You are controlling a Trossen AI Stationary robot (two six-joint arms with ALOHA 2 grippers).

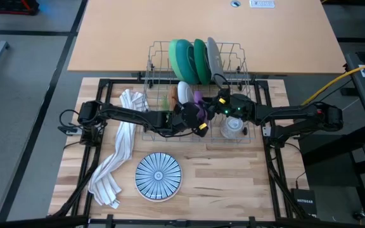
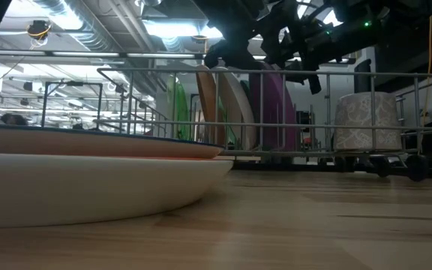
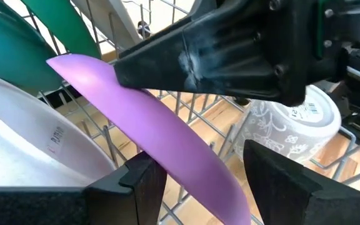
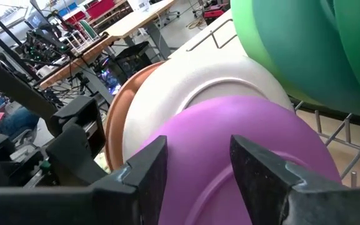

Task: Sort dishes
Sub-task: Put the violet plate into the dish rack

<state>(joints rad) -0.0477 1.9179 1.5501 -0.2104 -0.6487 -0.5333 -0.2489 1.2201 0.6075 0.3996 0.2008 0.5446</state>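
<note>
Over at the dish rack (image 1: pixel 151 63), which sits toward the far edge of the wooden table (image 1: pixel 233 190), both arms have met at the same purple plate (image 1: pixel 198 101). It's standing on edge in the rack's near row, right beside a white plate (image 1: pixel 184 90), with an orange one (image 4: pixel 114 125) behind that. The left gripper (image 1: pixel 192 120) has its fingers spread either side of the purple rim (image 3: pixel 167 144), not clamped as far as I can see. The right gripper (image 1: pixel 224 104) is also spread, straddling the plate's face (image 4: pixel 230 137) from the other side. So neither one really has it yet, I'd say. The green and teal bowls (image 1: pixel 192 57) and a grey plate (image 1: pixel 213 54) sit in the far row, and a blue-and-white striped plate (image 1: pixel 158 176) is already out on the table near the front edge, next to a white towel (image 1: pixel 116 158). What worries me: two grippers crowding one plate. If both close or pull at once, the plate could twist in the wires, knock the white plate over or drag the whole rack. There's also a small floral-patterned cup (image 1: pixel 233 125) in the rack just beside the right gripper, easy to bump.
</note>
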